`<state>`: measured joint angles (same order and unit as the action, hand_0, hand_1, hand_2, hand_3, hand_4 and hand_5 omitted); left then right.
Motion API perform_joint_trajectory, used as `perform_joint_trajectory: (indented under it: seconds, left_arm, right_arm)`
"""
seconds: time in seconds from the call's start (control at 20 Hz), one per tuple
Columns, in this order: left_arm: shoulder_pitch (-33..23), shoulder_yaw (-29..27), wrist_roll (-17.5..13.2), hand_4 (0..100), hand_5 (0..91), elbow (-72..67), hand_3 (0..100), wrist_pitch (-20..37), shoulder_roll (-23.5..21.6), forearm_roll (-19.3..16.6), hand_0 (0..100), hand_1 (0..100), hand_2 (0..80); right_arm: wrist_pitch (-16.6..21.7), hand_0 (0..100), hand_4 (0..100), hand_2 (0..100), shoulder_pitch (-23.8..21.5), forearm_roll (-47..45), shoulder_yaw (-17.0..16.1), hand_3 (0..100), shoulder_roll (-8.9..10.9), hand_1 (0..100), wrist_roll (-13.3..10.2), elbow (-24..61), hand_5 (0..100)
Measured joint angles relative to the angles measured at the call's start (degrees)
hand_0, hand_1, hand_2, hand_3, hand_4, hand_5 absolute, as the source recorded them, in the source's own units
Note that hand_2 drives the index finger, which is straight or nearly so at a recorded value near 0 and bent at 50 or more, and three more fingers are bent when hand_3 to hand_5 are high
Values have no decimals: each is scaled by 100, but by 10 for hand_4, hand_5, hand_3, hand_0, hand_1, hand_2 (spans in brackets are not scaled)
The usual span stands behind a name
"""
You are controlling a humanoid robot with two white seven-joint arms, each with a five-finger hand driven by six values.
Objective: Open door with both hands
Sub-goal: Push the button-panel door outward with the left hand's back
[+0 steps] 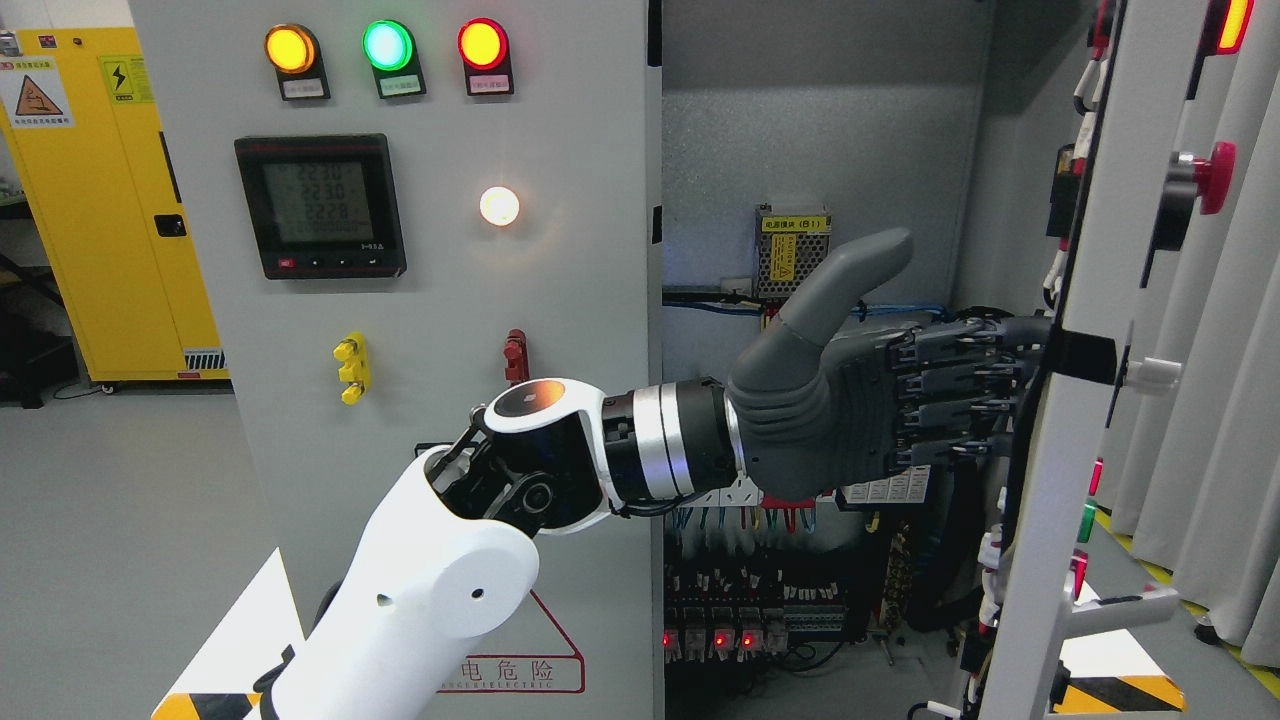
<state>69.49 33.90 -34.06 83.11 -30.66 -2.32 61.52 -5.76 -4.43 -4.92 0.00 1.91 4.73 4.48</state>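
The door (1060, 420) is seen at the right of the head view, swung well open and presented almost edge-on. It is a tall light-grey panel, its long axis running top to bottom with a slight lean, the top edge tilted toward the picture's right. Its outer face is turned away to the right, where a red mushroom button (1212, 177), small coloured indicator lamps and a pale handle (1120, 608) are carried. Along its inner face, black wiring is strung.

The opened cabinet interior (800, 150) is exposed between this door and the fixed left panel (450, 300), on which four lit lamps and a digital meter (320, 205) are mounted.

The left hand (850, 400) is reached across from the lower left, white forearm first. Its grey thumb is raised upward and clear, while the four fingers (960, 390) are extended flat toward the door's inner edge; they are held straight, nothing gripped. Whether the fingertips are touching the door cannot be told.
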Motion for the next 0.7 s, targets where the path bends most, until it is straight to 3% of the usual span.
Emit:
perform_joint_trajectory:
  seconds: [0.7]
  left_arm:
    - [-102,60,386,0,0,286,0,-124,277,16,0,0,0]
  right_arm:
    - [0,216,0,0,-2,0,0,0,8,0,0,0,0]
